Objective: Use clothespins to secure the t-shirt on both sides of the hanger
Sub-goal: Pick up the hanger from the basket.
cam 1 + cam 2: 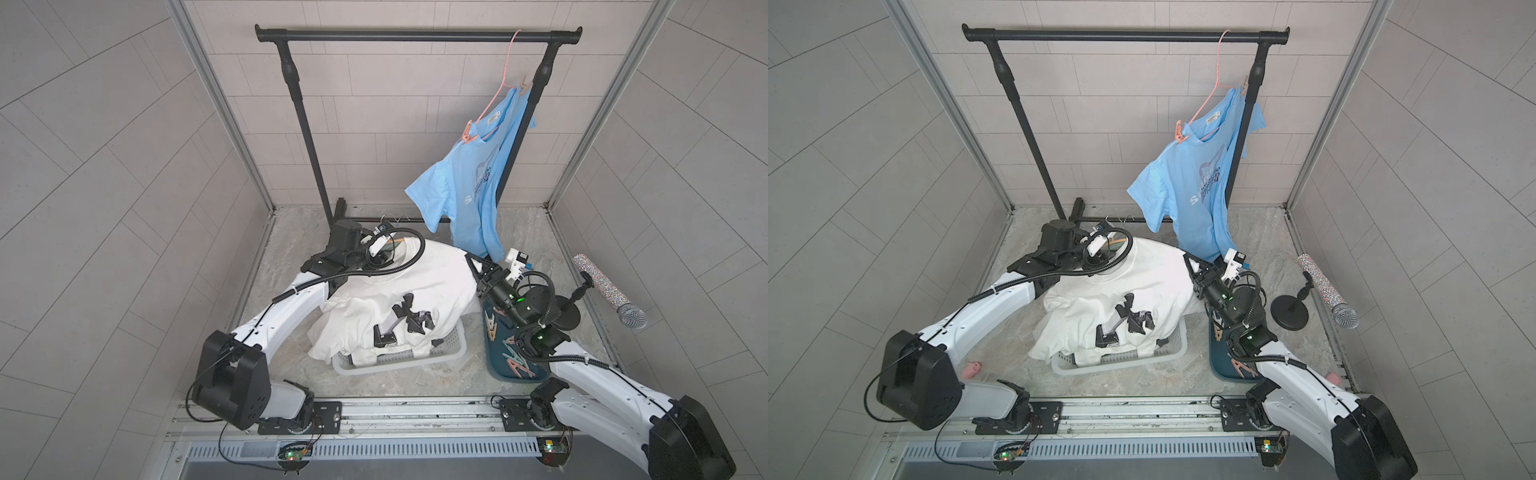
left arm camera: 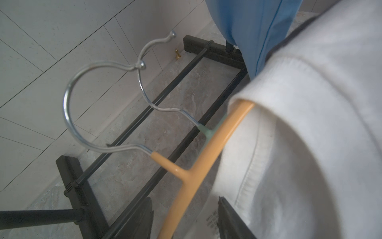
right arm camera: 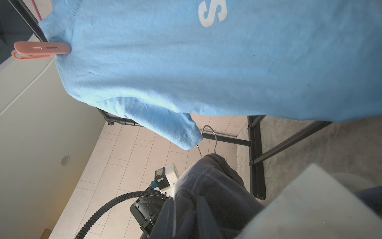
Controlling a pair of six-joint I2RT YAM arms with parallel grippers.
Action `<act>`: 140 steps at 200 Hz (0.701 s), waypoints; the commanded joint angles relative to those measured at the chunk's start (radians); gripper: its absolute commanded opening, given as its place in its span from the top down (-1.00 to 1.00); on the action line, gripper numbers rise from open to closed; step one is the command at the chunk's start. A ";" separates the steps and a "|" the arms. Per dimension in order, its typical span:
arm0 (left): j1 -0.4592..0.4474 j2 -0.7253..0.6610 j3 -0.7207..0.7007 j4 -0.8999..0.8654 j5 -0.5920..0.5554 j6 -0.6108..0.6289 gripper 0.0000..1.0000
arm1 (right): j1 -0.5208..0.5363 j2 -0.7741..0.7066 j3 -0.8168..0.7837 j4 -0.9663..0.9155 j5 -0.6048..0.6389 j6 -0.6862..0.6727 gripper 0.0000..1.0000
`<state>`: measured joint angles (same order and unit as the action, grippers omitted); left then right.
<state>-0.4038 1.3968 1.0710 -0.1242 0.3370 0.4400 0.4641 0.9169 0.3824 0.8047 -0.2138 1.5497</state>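
My left end effector [image 2: 185, 199] is released, its jaws straddling the orange hanger [image 2: 206, 157] at the collar of the white shirt [image 1: 415, 282] without touching it. My right end effector [image 3: 184, 199] is clenched on that shirt's shoulder. The pins [image 1: 513, 359] lie in the tray [image 1: 498, 372], lower right in a top view. 1 pink pin [image 3: 41, 50] clips the blue shirt [image 3: 206, 62].
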 commanded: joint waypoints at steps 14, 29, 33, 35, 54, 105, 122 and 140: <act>0.051 0.033 -0.011 0.117 0.197 -0.067 0.22 | 0.006 -0.055 0.018 0.151 -0.019 0.063 1.00; 0.056 0.040 -0.027 0.155 0.264 -0.074 0.25 | 0.006 -0.058 0.018 0.150 -0.021 0.061 1.00; 0.057 0.039 -0.035 0.166 0.280 -0.072 0.25 | 0.007 -0.059 0.018 0.150 -0.019 0.059 1.00; 0.057 0.037 -0.038 0.172 0.287 -0.071 0.25 | 0.006 -0.059 0.018 0.151 -0.019 0.059 1.00; 0.062 0.028 -0.062 0.198 0.345 -0.047 0.19 | 0.008 -0.060 0.018 0.151 -0.016 0.059 1.00; 0.125 0.078 -0.042 0.134 0.463 0.001 0.17 | 0.008 -0.062 0.027 0.149 -0.022 0.049 1.00; 0.129 0.091 -0.028 0.100 0.495 0.033 0.17 | 0.008 -0.062 0.032 0.148 -0.023 0.046 1.00; 0.129 0.103 -0.015 0.068 0.502 0.068 0.20 | 0.008 -0.061 0.038 0.148 -0.030 0.039 1.00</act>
<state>-0.2737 1.4815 1.0275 0.0139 0.7525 0.4477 0.4648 0.8955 0.3809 0.8032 -0.2214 1.5490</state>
